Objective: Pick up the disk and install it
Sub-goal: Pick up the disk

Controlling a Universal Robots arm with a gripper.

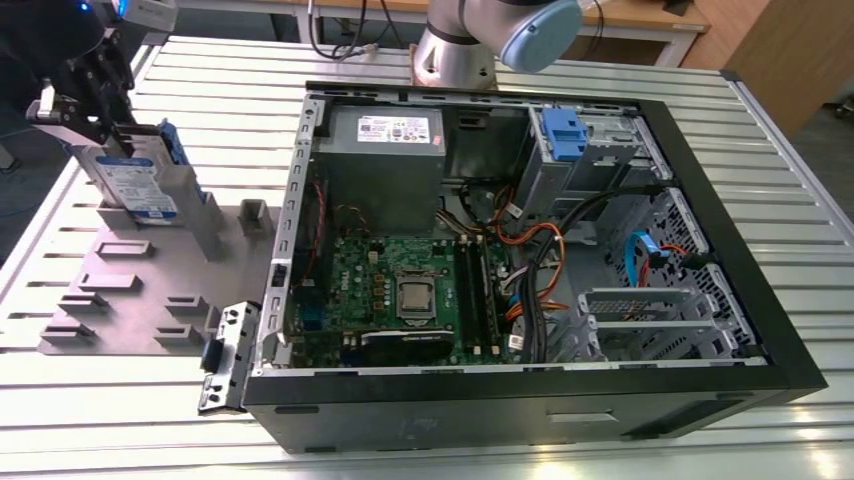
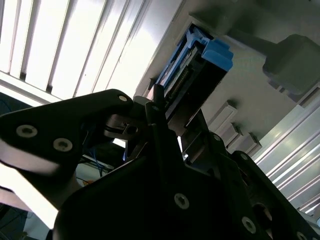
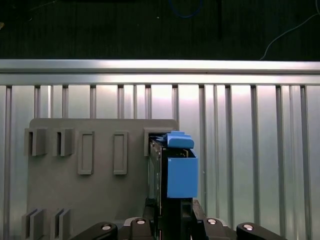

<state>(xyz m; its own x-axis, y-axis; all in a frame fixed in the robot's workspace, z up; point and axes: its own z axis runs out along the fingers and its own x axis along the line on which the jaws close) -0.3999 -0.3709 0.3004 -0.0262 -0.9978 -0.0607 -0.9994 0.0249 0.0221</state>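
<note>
Gripping the disk (image 1: 138,188) by its top edge, gripper (image 1: 118,135) clamped on it; I'd keep it upright, pulling square to the grey holder (image 1: 134,300) slot.

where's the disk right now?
At the exterior view's left, outside the computer case: the disk stands upright on the grey fixture plate, the tool at its top edge.

Slatted metal table (image 1: 120,420), bright glare; wooden cabinet (image 1: 781,50) behind, exterior view's right.
</note>
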